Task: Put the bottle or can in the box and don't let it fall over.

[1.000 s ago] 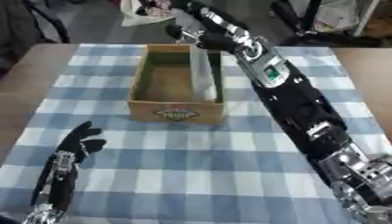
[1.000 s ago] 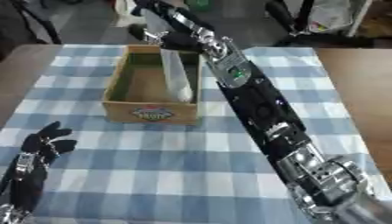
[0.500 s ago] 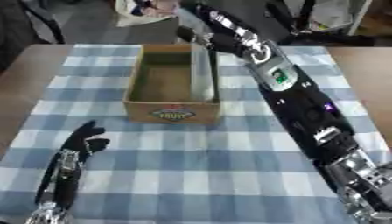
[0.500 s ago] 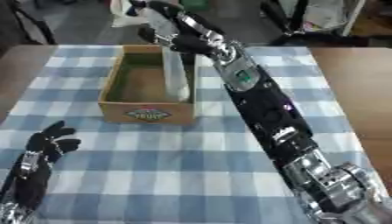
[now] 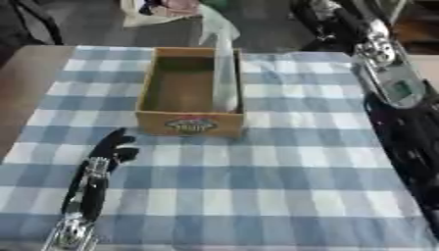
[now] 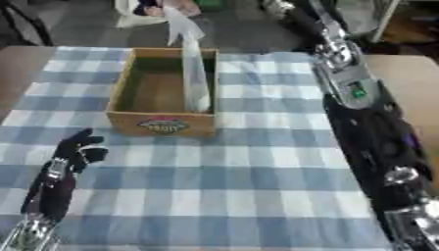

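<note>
So, going left to right: my left hand (image 5: 109,149) was moving near the lower left corner of the checked surface (image 5: 283,186), fingers relaxed and a bit spread, holding nothing. I was bringing it closer to the box, not bumping anything.

The cardboard box (image 5: 190,122) was in the middle, open side up, printed label facing me. The tall clear bottle (image 5: 225,83) stood upright inside it, right up against the right-hand wall, its base down in the box and its top poking well above the rim. My guess was that leaning on that wall helped keep it from tipping, which was the whole point.

My right arm (image 6: 347,86) ran up the right side toward the far edge. I couldn't make out the right hand itself up there, so I can't say whether its fingers were apart or together, but nothing looked clamped on the bottle.

Judging from that, the placing looked basically done, with the bottle standing on its own.
</note>
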You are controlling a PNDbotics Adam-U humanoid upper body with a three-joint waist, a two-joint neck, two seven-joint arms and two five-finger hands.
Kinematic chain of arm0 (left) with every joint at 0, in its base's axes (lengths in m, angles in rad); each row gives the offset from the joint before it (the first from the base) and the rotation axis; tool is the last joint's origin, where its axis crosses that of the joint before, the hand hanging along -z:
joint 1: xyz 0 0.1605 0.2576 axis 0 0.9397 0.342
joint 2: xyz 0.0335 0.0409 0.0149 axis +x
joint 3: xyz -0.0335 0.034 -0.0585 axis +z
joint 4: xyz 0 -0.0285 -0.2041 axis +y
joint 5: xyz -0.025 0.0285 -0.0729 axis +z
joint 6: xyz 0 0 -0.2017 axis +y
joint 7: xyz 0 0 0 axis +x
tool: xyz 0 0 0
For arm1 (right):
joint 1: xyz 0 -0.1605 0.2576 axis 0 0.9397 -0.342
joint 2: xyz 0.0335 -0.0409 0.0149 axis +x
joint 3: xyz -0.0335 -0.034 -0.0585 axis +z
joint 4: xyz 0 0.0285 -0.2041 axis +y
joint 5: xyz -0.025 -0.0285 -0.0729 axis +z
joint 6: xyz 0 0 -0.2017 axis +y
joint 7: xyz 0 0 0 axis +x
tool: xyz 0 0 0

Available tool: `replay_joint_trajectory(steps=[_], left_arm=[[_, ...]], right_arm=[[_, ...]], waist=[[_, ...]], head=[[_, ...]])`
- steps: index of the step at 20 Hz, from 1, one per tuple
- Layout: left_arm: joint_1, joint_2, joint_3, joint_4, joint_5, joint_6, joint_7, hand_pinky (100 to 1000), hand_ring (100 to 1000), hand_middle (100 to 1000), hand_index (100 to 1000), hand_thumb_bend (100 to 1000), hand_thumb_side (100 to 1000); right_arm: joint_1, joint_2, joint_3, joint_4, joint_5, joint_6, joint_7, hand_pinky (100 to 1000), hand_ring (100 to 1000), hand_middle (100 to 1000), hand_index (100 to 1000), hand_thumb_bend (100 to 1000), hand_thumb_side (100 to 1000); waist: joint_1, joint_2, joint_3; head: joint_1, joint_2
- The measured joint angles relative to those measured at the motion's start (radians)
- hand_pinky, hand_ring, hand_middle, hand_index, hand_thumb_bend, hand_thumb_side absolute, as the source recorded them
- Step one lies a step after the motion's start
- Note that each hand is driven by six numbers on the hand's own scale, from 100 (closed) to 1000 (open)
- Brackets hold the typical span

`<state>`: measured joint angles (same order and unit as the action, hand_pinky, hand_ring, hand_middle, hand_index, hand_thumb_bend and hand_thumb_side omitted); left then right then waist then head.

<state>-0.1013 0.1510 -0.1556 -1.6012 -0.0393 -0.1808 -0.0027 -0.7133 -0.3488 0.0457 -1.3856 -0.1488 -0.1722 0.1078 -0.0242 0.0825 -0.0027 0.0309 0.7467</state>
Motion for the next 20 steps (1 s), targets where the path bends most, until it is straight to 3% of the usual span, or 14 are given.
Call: replay_joint_trajectory(steps=[7,13,20], left_arm=[[0.003,0.009,0.005,-0.008,-0.009,0.002,0.008,777,711,746,917,450,966],[0.004,0.013,0.01,-0.016,-0.015,0.001,0.018,777,717,747,916,453,962],[0.021,0.017,0.024,-0.024,-0.019,0.003,0.038,777,720,749,916,452,963]], right_arm=[[0.183,0.001,-0.061,-0.142,-0.027,0.022,-0.068,720,920,854,997,405,584],[0.368,0.004,-0.109,-0.229,-0.017,0.007,-0.097,692,906,848,980,313,564],[0.525,0.081,-0.137,-0.279,0.053,0.007,-0.113,658,873,830,962,267,574]], waist=[[-0.01,0.0,-0.061],[-0.013,0.0,-0.08],[-0.013,0.0,-0.096]], head=[[0.033,0.008],[0.059,0.009],[0.095,0.017]])
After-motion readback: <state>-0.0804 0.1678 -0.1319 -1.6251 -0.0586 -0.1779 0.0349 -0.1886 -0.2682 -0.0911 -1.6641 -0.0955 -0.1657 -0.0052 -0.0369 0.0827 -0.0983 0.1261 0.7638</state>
